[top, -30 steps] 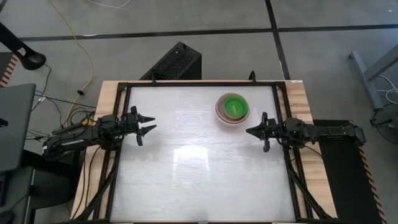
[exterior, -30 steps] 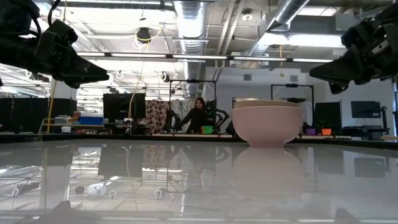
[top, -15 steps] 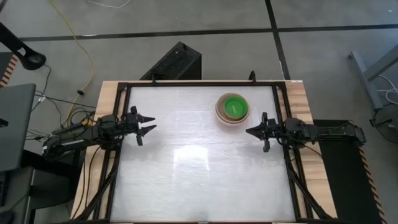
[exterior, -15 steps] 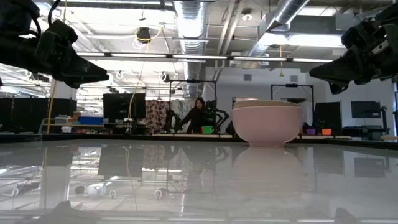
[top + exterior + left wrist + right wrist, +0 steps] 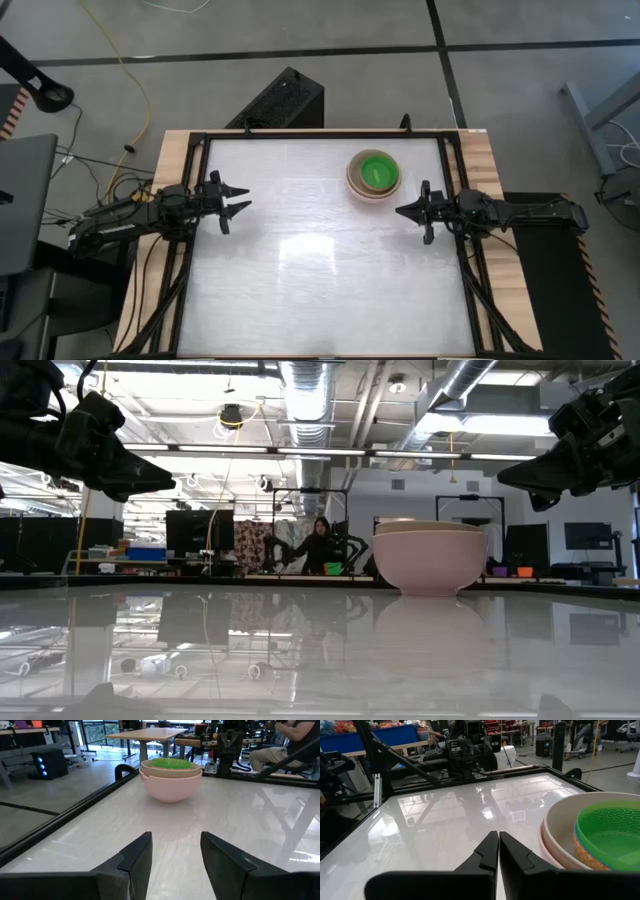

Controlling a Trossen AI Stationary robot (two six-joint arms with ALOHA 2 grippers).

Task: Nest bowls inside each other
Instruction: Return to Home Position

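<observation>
The bowls (image 5: 374,175) stand nested in one stack on the white table's far right part: a salmon-pink bowl (image 5: 171,787) outside, a cream one (image 5: 560,827) inside it, a bright green bowl (image 5: 612,837) innermost. My left gripper (image 5: 243,200) hovers open at the table's left edge, pointing level toward the stack. My right gripper (image 5: 400,211) hovers shut at the right edge, just near of the stack, with nothing between its fingers (image 5: 498,851).
A black frame (image 5: 300,134) runs round the white tabletop (image 5: 310,290), whose middle and near part hold nothing. A person (image 5: 320,545) shows far off in the room behind the table. A black box (image 5: 280,100) lies on the floor beyond the far edge.
</observation>
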